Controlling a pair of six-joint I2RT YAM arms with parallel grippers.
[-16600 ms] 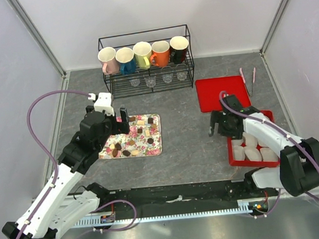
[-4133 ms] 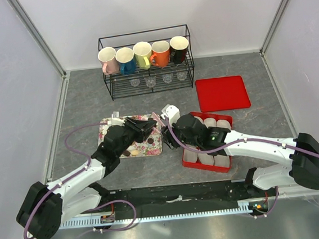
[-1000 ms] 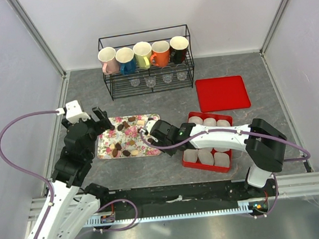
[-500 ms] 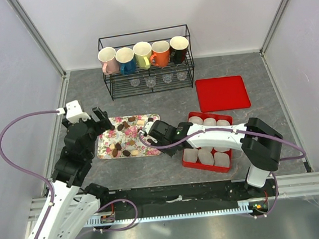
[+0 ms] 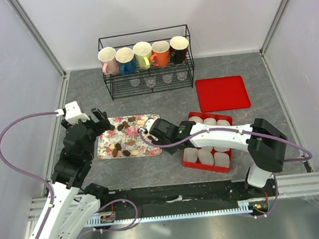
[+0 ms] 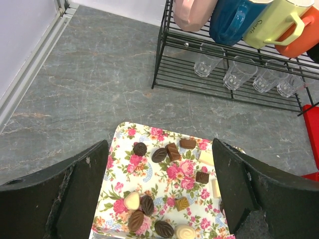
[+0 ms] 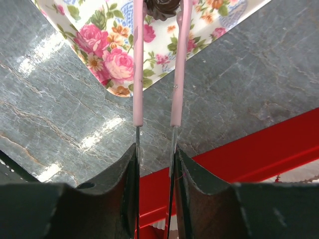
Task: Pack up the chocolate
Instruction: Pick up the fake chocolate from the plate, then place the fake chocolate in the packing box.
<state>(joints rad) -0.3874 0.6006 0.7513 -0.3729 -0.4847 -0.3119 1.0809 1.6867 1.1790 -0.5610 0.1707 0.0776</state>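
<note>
The right end effector [image 7: 153,154], clamped on thin pink-sleeved metal tweezers [image 7: 138,74], aimed their long axis straight ahead at a round dark brown chocolate [image 7: 162,7] lying between their tips near a corner of the flower-printed tray [image 7: 119,64], much closer than the wide-apart left end effector [image 6: 159,149].

Left arm [image 5: 63,174] bent upward; left gripper [image 5: 101,120] hovered at the tray's [image 5: 105,135] far-left corner, jaws wide, empty; right arm [image 5: 223,137] stretched low; right gripper [image 5: 151,134] at the tray's right edge, pinching pink tweezers [image 7: 138,64].
</note>
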